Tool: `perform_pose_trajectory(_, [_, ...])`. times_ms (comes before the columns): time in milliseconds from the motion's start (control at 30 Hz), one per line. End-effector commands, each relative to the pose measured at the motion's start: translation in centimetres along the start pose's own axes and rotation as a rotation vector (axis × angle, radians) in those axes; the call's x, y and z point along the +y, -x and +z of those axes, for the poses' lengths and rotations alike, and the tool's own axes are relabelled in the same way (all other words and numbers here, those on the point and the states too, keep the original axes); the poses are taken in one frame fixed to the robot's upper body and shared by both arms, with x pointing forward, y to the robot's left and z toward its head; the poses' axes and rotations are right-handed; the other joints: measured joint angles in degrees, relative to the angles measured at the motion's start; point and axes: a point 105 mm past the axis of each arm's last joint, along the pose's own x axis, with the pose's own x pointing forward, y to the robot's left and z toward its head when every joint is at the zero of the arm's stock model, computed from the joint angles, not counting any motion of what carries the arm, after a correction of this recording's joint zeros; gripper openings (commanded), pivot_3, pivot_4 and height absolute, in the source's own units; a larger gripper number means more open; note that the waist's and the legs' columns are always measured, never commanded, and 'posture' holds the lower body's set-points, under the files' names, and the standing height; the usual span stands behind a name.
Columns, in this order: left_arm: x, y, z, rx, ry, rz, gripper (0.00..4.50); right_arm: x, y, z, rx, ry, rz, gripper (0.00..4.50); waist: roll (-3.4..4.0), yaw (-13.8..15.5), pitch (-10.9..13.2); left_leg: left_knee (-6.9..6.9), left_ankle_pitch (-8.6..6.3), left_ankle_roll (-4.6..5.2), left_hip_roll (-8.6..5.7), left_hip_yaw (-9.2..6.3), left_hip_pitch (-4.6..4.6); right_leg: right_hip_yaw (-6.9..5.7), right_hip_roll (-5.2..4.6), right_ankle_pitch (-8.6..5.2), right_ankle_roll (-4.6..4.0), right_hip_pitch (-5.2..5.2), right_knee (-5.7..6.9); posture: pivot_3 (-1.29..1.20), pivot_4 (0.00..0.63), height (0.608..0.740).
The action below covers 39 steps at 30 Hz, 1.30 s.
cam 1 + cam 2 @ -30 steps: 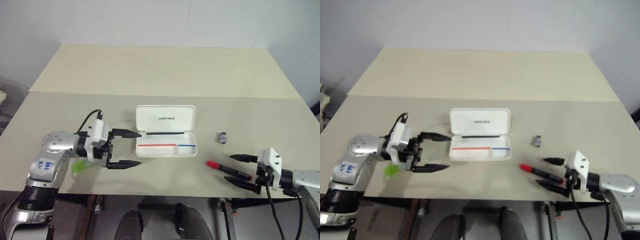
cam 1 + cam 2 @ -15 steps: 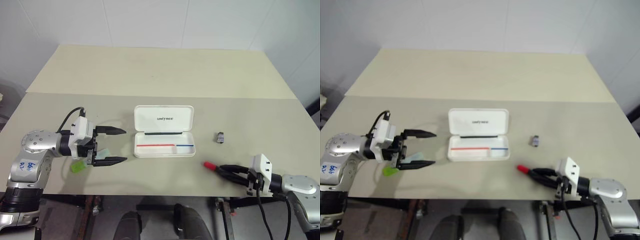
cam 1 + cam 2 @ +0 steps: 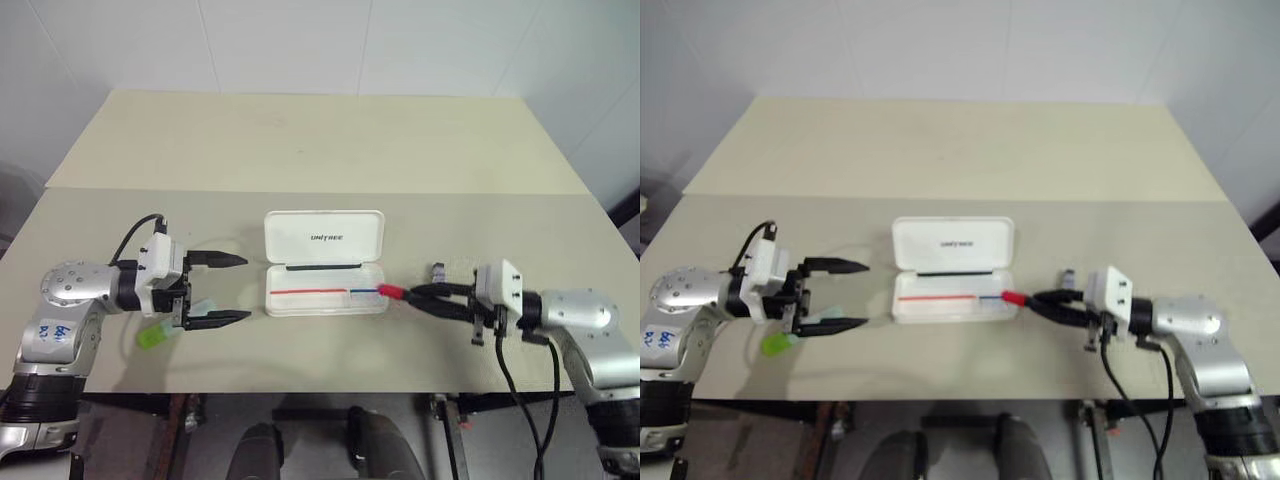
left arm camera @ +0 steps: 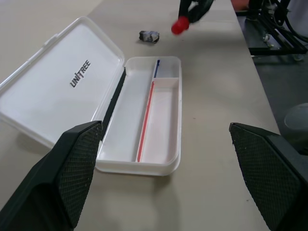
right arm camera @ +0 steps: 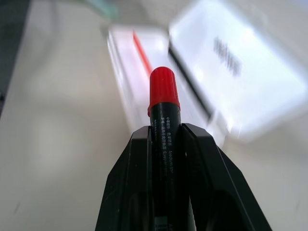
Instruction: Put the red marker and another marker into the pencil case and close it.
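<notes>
red marker point(image 3: 391, 292) now beside "unitree" case point(image 3: 324, 276)

My arms are silver; white wrist blocks, black cables behind each black two-fingered gripper point(image 3: 228, 289); blue scrawl on left forearm

Red-capped black marker point(image 5: 164, 125), white case point(image 3: 323, 262).

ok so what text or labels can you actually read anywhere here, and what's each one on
"UNITREE": dark letters on the inside of the open lid of the pencil case.
Fine white print along the black barrel of the red marker, held in the right pincer: too small to read.
Blue handwriting on a white sticker on the left arm: not legible.
No other text shows.
</notes>
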Motion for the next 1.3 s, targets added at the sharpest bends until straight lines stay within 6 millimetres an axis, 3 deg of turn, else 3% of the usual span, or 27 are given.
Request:
perform_pose_trajectory(33, [0.2, 0.7, 0.4, 0.005, -0.033, 0.036, 4.50, -0.1, -0.9, 1.9, -0.041, 0.043, 0.067, 0.57, 0.00, -0.01, 0.00, -0.02, -0.01, -0.02, 0.00, 0.00, 0.00, 0.00, 0.00, 0.00, 0.00, -0.01, 0.00, 0.00, 0.150, 0.740])
perform_pose_trajectory(167, [0.0, 1.1, -0.2, 0.022, -0.029, 0.053, 4.50, -1.2, -4.3, 2.9, -0.055, 0.119, 0.140, 0.57, 0.01, -0.33, 0.01, -0.02, -0.08, -0.05, 0.00, 0.01, -0.02, -0.02, -0.02, 0.05, 0.11, -0.02, 0.00, 0.00, 0.150, 0.740])
perform_pose_trajectory(433, [-0.3, 1.2, -0.1, 0.027, -0.033, 0.074, 4.50, -2.4, -9.8, 0.6, -0.008, 0.168, 0.169, 0.57, 0.03, -0.29, 0.02, -0.05, -0.07, -0.05, 0.03, 0.00, -0.03, -0.07, -0.01, 0.08, 0.16, -0.09, 0.13, 0.00, 0.150, 0.740])
perform_pose_trajectory(733, [-0.8, 1.5, 0.0, 0.033, -0.027, 0.106, 4.50, -3.8, -12.0, -1.5, 0.070, 0.156, 0.115, 0.57, 0.04, -0.45, 0.02, -0.09, -0.10, -0.07, 0.04, 0.01, -0.07, -0.08, 0.00, 0.14, 0.27, -0.12, 0.28, 0.00, 0.150, 0.740])
perform_pose_trajectory(1000, [-0.9, 1.5, 0.0, 0.033, -0.024, 0.119, 4.50, -3.2, -12.7, -0.2, -0.007, 0.139, 0.149, 3.38, 0.06, -0.47, 0.03, -0.08, -0.10, -0.08, 0.07, 0.00, -0.02, -0.09, 0.01, 0.14, 0.27, -0.14, 0.23, 0.00, 0.150, 0.740])
perform_pose_trajectory(1100, [-0.9, 1.6, -0.1, 0.033, -0.022, 0.123, 4.50, -3.4, -12.7, 1.6, -0.082, 0.148, 0.136, 4.48, 0.07, -0.46, 0.04, -0.09, -0.10, -0.08, 0.07, 0.00, -0.02, -0.09, 0.01, 0.14, 0.27, -0.14, 0.23, 0.00, 0.150, 0.740])
perform_pose_trajectory(1200, [-1.0, 1.5, -0.2, 0.033, -0.019, 0.125, 4.50, -3.1, -12.3, 3.8, -0.175, 0.132, 0.144, 4.48, 0.08, -0.50, 0.04, -0.12, -0.10, -0.09, 0.09, 0.00, -0.03, -0.09, 0.01, 0.15, 0.28, -0.16, 0.37, 0.00, 0.150, 0.740])
perform_pose_trajectory(1300, [-1.2, 1.7, -0.4, 0.037, -0.010, 0.131, 4.50, -1.8, -10.7, 6.0, -0.275, 0.096, 0.196, 4.48, 0.08, -0.35, 0.04, -0.14, -0.13, -0.13, 0.13, -0.02, -0.03, -0.15, 0.02, 0.15, 0.29, -0.15, 0.38, 0.00, 0.150, 0.740])
